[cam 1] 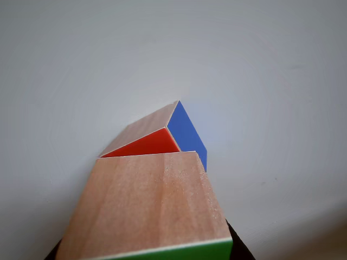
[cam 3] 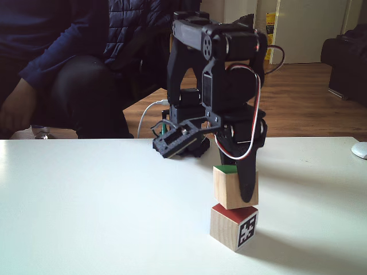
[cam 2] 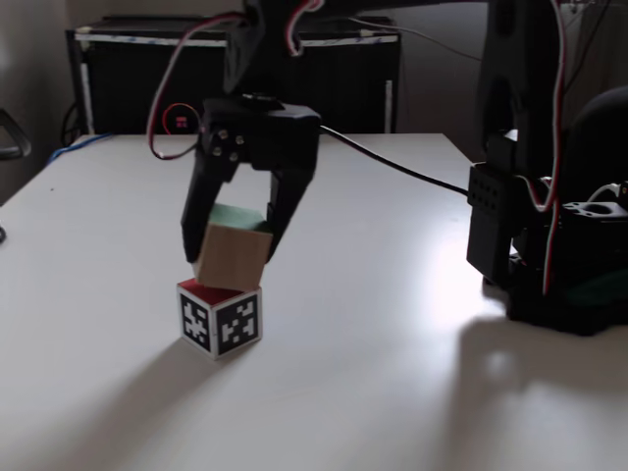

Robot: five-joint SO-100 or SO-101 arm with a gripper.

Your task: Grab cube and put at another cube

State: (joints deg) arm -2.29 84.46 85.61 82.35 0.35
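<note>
Centre of a fixed view: black gripper (cam 2: 233, 257) clamps the green-faced wooden cube (cam 2: 232, 252), tilted, resting on the red-and-blue-faced wooden cube (cam 2: 220, 315) with marker-patterned sides, on the white table (cam 2: 392, 373).

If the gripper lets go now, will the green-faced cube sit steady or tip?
The green-faced cube looks stiff and flat-sided, so it won't roll. Held tilted and offset over the red-topped cube, it may tip. The gripper clamps it.

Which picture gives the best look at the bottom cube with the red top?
A fixed view shows the red-topped cube best: whole, red top and two black-and-white patterned sides. Another fixed view shows wood and one patterned side. The other view shows only its red, blue and wood faces.
</note>
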